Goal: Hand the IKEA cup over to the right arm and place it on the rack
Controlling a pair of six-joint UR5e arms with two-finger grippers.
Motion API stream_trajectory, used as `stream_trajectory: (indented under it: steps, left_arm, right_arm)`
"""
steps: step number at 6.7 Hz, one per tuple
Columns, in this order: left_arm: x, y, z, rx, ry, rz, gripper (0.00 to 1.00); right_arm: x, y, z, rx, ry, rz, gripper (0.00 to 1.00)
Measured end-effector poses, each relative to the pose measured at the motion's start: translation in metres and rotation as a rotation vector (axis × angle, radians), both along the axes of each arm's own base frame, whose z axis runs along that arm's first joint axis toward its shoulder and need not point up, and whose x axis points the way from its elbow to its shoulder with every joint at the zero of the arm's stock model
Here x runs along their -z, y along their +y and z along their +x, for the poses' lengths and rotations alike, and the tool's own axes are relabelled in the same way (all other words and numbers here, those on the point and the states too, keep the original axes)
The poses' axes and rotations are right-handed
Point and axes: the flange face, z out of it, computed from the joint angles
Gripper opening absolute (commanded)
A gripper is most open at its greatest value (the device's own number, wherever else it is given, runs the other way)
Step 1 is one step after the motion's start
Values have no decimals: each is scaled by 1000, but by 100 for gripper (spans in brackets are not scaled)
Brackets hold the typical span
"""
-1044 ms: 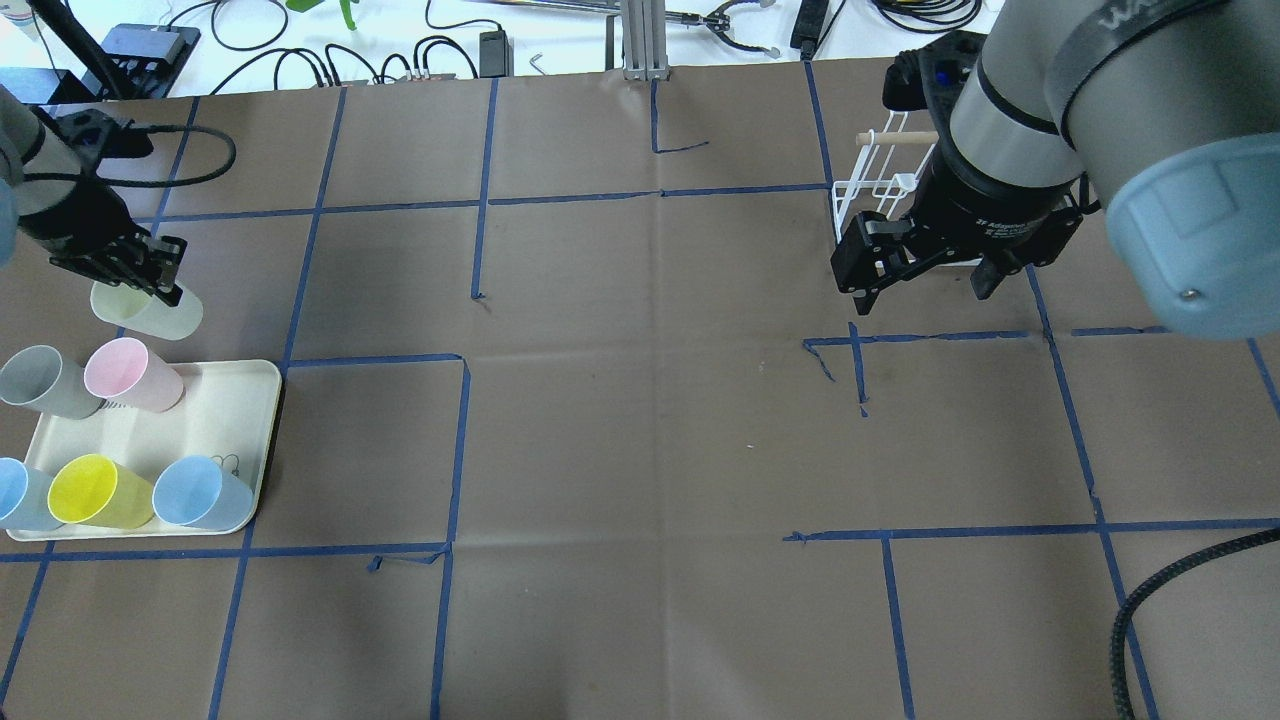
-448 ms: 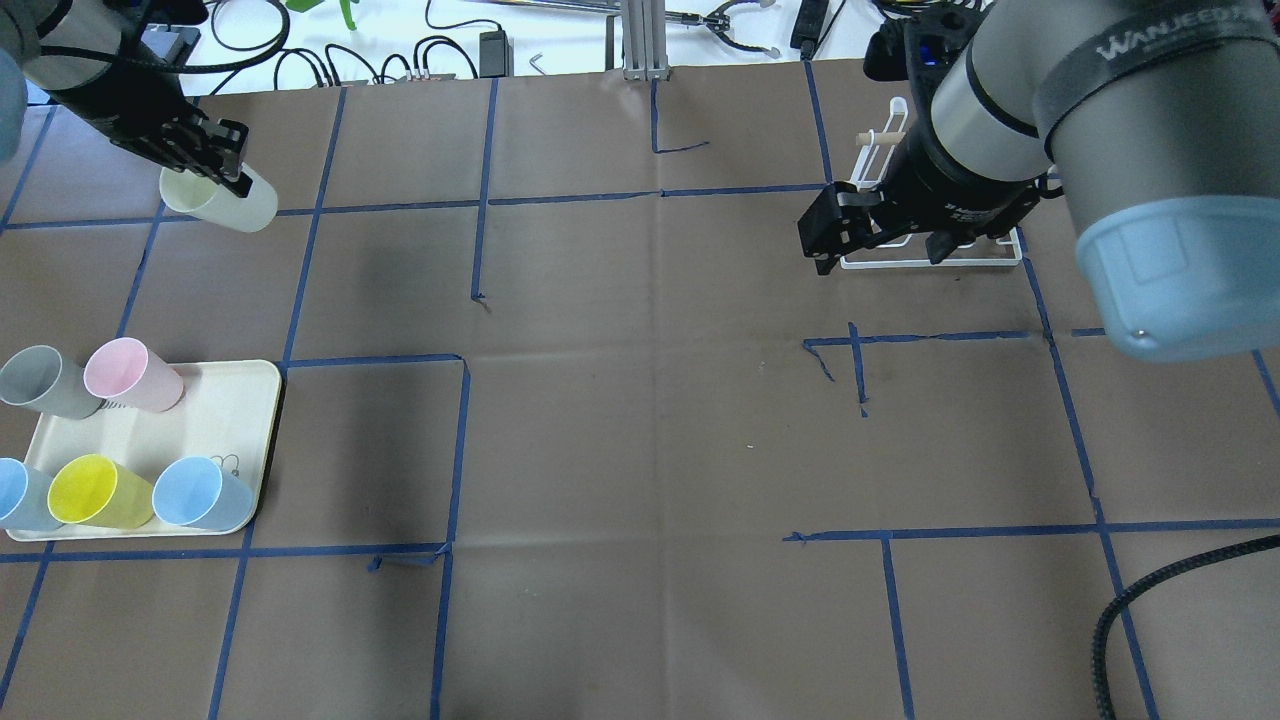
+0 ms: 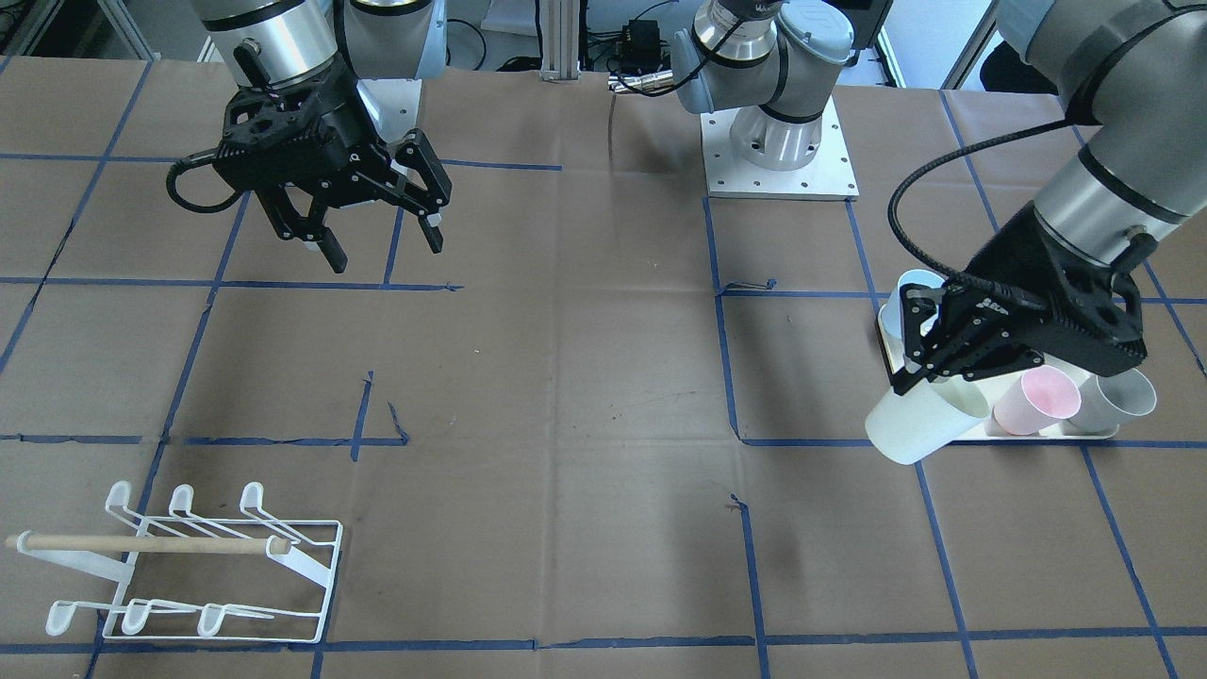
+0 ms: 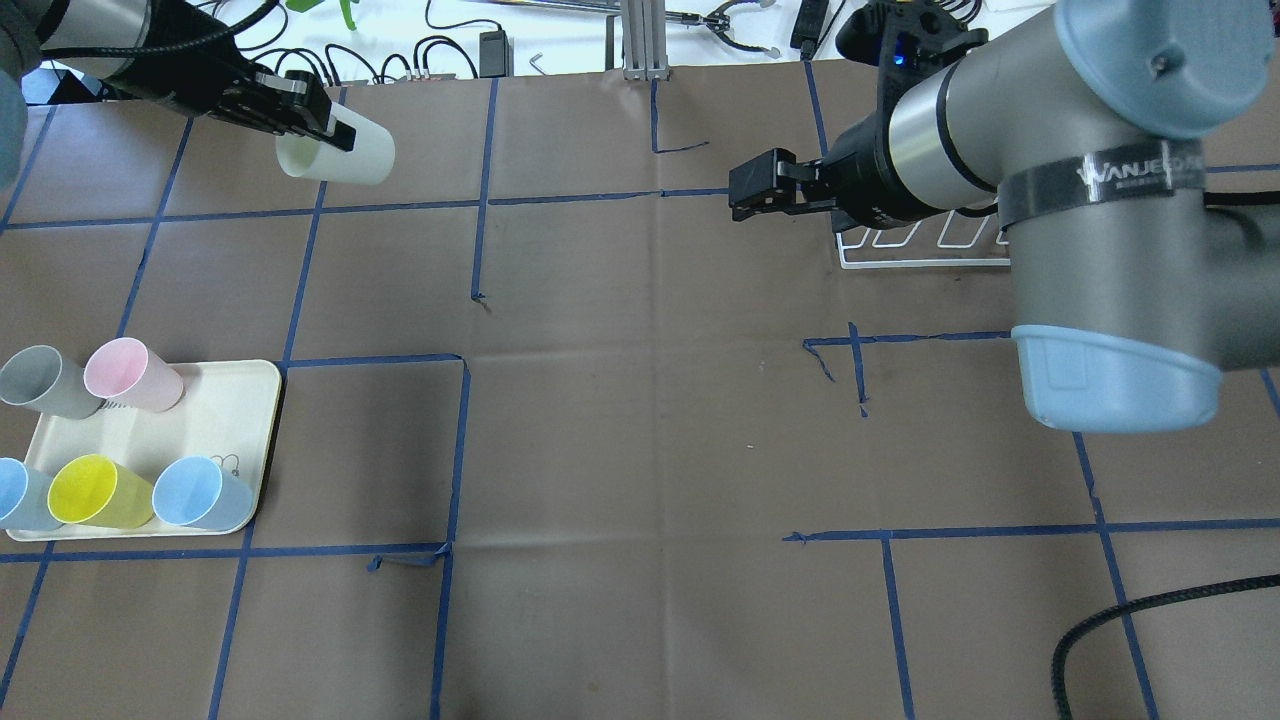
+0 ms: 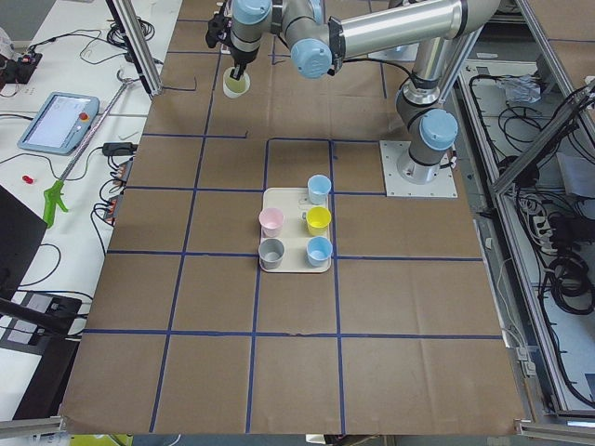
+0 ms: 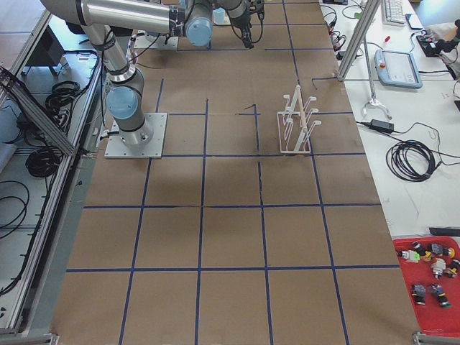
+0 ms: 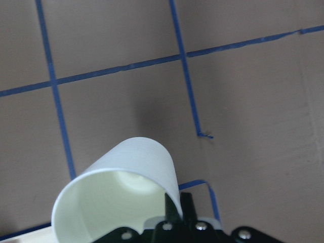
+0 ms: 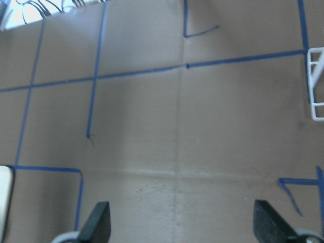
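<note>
My left gripper (image 4: 318, 133) is shut on the rim of a pale cream cup (image 4: 340, 152), held tilted in the air over the far left of the table. The left wrist view shows the cup (image 7: 129, 174) with one finger inside its rim. My right gripper (image 4: 742, 197) is open and empty, hovering left of the white wire rack (image 4: 915, 250), which my right arm partly hides. Its fingers (image 8: 98, 223) stand wide apart in the right wrist view. The rack (image 3: 189, 566) with its wooden dowel holds no cups.
A cream tray (image 4: 215, 410) at the near left holds a grey cup (image 4: 40, 380), a pink cup (image 4: 130, 373), a yellow cup (image 4: 95, 490) and two blue cups (image 4: 200, 493). Cables and tools lie beyond the far table edge (image 4: 450, 45).
My left gripper has carried the cream cup away from the tray, towards the far edge and to the right. My right arm has swung from above the rack towards the table's middle, still open.
</note>
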Motion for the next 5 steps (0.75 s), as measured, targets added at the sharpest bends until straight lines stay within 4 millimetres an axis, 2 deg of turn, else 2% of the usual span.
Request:
stream_trajectory:
  steps: [1,3,5]
  left_arm:
    - [1,14,-15,38,113,-92,0]
    - [26,54,-41,102,282,-279,1]
    - [50,93,-59,170,390,-445,2]
  right_arm:
    - [7,8,8,43,-140,-58,100]
    - [18,30,13,195,-381,-93,100]
    - [21,49,13,382,-613,-59,100]
